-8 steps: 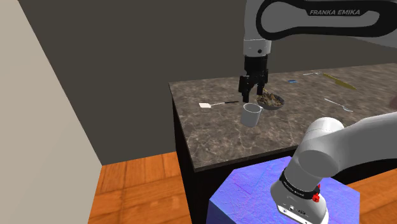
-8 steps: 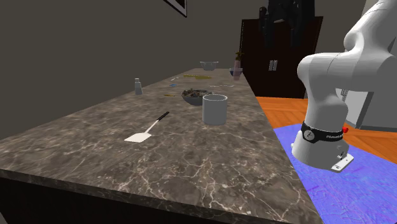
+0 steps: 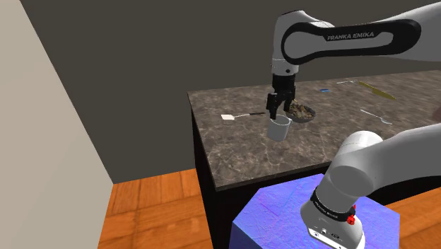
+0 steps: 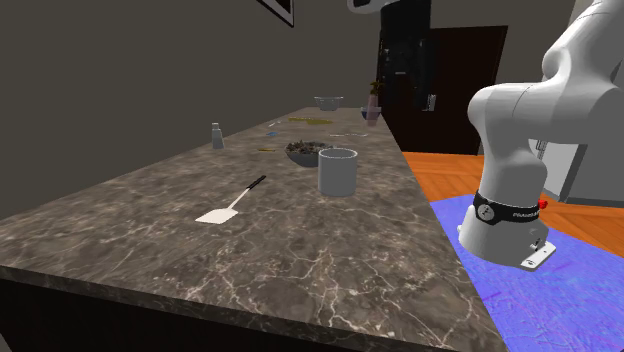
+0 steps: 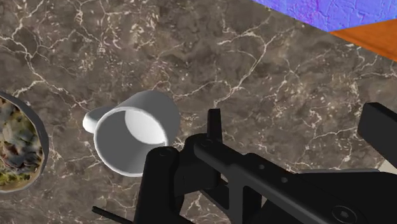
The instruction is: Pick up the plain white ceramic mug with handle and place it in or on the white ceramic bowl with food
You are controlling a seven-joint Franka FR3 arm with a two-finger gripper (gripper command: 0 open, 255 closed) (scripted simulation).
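Hovering at the centre of the shoulder view: one black gripper, fingers spread, grasping nothing, tips just above the mug.

Mug: white, upright, empty, standing on the dark marbled counter near its front edge. The wrist view shows its handle turned toward the bowl.

Bowl: shallow, holding brownish food, just beside the mug but apart from it, up and right of it in the shoulder view.

Spatula: white blade, dark handle, lying flat to the left of the mug, well clear.

Step in hand, as judged: lining up and lowering for the grasp. In the wrist view the mug lies off to one side of the fingers, not between them. The hand should first shift toward the bowl side, so that one finger drops inside the rim and the other outside the wall, away from the handle. Then lower straight and close gently, since a glancing finger could tip the mug or push it into the bowl.
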